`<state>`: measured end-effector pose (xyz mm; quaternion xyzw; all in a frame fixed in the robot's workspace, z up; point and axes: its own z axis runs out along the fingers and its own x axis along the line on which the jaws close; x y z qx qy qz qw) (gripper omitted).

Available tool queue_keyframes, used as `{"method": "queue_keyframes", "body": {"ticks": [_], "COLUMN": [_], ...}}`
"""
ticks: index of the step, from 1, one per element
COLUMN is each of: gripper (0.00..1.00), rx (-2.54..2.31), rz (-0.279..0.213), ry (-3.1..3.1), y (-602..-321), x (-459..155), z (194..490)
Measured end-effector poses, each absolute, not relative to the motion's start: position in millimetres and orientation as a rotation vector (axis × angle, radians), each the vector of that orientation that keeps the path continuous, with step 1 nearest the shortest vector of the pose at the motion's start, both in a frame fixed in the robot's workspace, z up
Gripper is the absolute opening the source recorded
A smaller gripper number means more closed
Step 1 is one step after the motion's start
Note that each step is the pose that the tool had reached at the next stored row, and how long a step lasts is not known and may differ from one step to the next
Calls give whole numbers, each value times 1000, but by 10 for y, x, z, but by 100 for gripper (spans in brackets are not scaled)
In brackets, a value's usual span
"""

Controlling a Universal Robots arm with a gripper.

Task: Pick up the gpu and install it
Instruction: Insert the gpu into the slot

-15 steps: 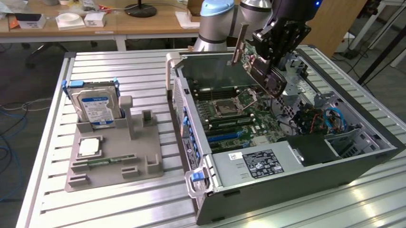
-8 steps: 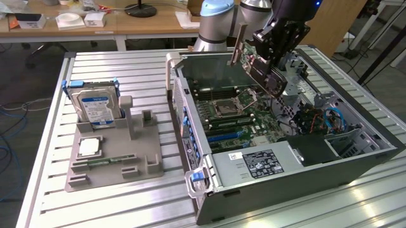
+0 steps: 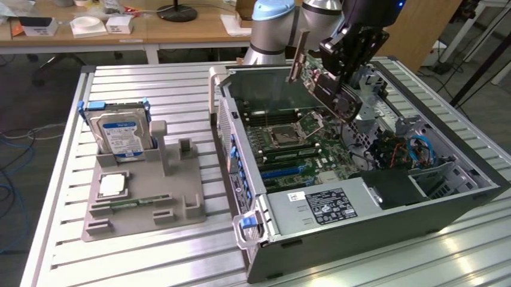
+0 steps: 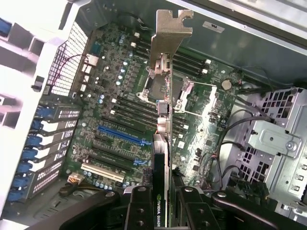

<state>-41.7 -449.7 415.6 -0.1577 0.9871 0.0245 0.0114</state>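
Black metal fingers (image 4: 139,210) were seen clamped against both faces of the gpu (image 4: 162,143), a thin flat black card shown edge-on, with "NVIDIA QUADR" printed in white on the edge between them. A bright stamped-steel bracket (image 4: 169,33) with a notched tab was fixed at its far end. The card was held tilted in the air above the open grey sheet-metal computer case (image 3: 447,197), over the green motherboard (image 4: 115,96) with its long blue slot (image 4: 120,135). On the ribbed aluminium bench (image 3: 64,251), a silver hard drive (image 3: 119,136) with a blue-and-white label was stood upright in a grey moulded plastic holder (image 3: 152,203); its print could not be read.
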Motion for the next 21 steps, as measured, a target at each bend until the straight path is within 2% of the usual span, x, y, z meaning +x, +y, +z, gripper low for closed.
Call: {"method": "queue_keyframes", "body": {"ticks": [21], "gripper": [26], "rx": [-678], "rz": [78], "ry": [3046], "y": [-4497], "x": [-418], "z": [4155]}}
